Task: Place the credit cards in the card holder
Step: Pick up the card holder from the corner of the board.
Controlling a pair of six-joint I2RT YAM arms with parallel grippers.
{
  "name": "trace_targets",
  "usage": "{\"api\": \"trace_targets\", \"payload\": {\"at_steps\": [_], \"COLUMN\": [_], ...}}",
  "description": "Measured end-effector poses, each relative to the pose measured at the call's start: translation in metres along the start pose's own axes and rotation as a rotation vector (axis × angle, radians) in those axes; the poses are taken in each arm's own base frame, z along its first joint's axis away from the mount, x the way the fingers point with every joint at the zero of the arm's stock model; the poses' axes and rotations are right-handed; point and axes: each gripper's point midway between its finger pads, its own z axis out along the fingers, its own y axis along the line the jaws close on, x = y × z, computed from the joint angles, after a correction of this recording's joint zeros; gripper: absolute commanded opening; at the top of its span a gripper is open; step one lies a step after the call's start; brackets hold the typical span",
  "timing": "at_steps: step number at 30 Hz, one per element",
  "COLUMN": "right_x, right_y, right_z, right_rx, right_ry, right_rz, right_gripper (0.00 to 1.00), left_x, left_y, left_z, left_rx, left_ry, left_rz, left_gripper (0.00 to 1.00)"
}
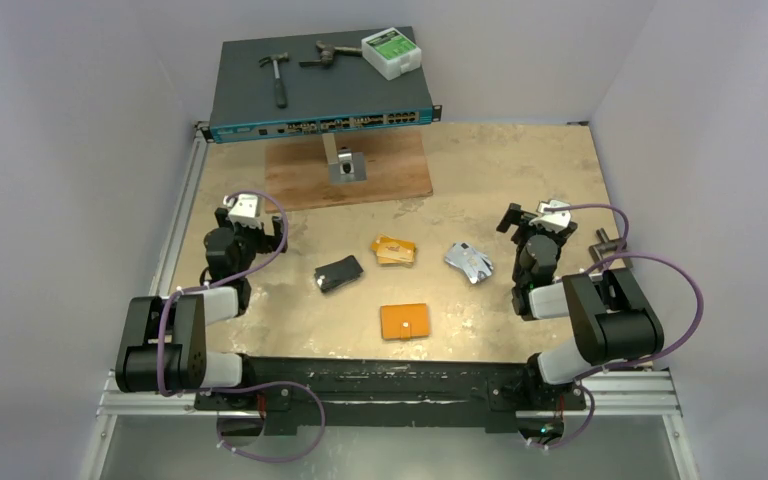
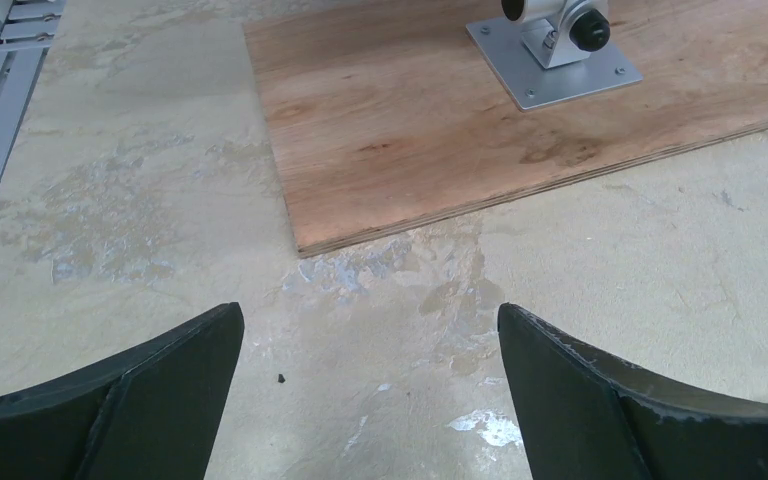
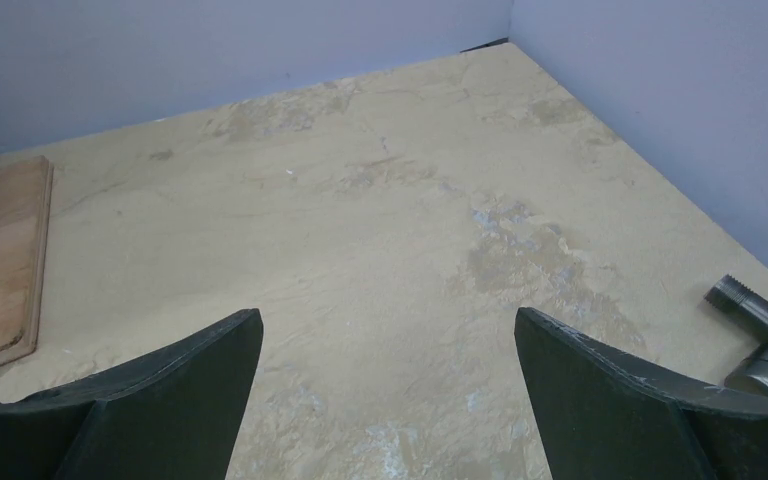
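Three small piles of credit cards lie mid-table in the top view: black ones (image 1: pixel 338 272), orange-gold ones (image 1: pixel 394 250) and silvery-white ones (image 1: pixel 469 261). The orange card holder (image 1: pixel 405 322) lies flat and closed nearer the arms, below the orange-gold pile. My left gripper (image 1: pixel 253 212) stands open at the left, left of the black pile, with only bare tabletop between its fingers (image 2: pixel 150 385). My right gripper (image 1: pixel 530 215) stands open at the right, just right of the silvery pile, also empty between its fingers (image 3: pixel 600 385). Neither wrist view shows cards or holder.
A plywood board (image 1: pixel 348 168) with a small metal bracket (image 1: pixel 342 162) lies at the back. Behind it sits a network switch (image 1: pixel 320 95) carrying a hammer (image 1: pixel 276 75), pliers and a white box (image 1: pixel 391 52). A metal pipe fitting (image 3: pixel 760 325) lies at the right wall.
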Motion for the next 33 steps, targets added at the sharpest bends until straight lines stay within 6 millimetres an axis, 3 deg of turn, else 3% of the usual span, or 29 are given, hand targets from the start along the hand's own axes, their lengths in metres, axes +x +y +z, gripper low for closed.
{"api": "trace_targets", "payload": {"at_steps": [11, 14, 16, 17, 20, 21, 23, 25, 30, 33], "right_x": [0.000, -0.008, -0.023, -0.035, -0.099, -0.121, -0.138, -0.130, -0.054, -0.015], "right_y": [-0.002, -0.001, 0.010, 0.020, 0.055, 0.068, 0.084, 0.096, 0.115, 0.154], "right_z": [0.000, -0.004, -0.001, 0.003, 0.019, 0.020, 0.013, -0.003, -0.057, -0.104], "right_rx": [0.008, 0.041, 0.065, 0.056, -0.001, -0.045, -0.119, -0.201, -0.327, -0.406], "right_ry": [-0.001, -0.003, 0.031, 0.045, 0.037, 0.040, 0.065, 0.139, 0.433, 0.600], "right_rz": [-0.003, -0.017, 0.003, 0.029, 0.179, 0.245, 0.328, 0.386, 0.377, 0.275], "right_gripper": [0.99, 0.99, 0.99, 0.99, 0.99, 0.99, 0.99, 0.99, 0.98, 0.98], "left_x": [0.000, -0.002, -0.032, -0.058, -0.136, -0.151, -0.157, -0.141, -0.105, -0.092], "left_y": [-0.001, -0.005, -0.006, -0.007, -0.011, -0.014, -0.020, -0.027, -0.039, -0.045], "left_z": [0.000, -0.002, 0.004, 0.008, 0.006, -0.001, -0.020, -0.044, -0.086, -0.102], "left_rx": [0.010, 0.049, 0.083, 0.105, 0.161, 0.174, 0.195, 0.210, 0.245, 0.280], "left_ry": [0.004, 0.093, 0.144, 0.157, 0.134, 0.135, 0.166, 0.245, 0.386, 0.456], "left_rz": [-0.002, -0.016, -0.002, 0.006, 0.050, 0.056, 0.060, 0.045, 0.025, 0.028], "left_gripper": [1.00, 1.00, 1.00, 1.00, 1.00, 1.00, 1.00, 1.00, 0.96, 0.92]}}
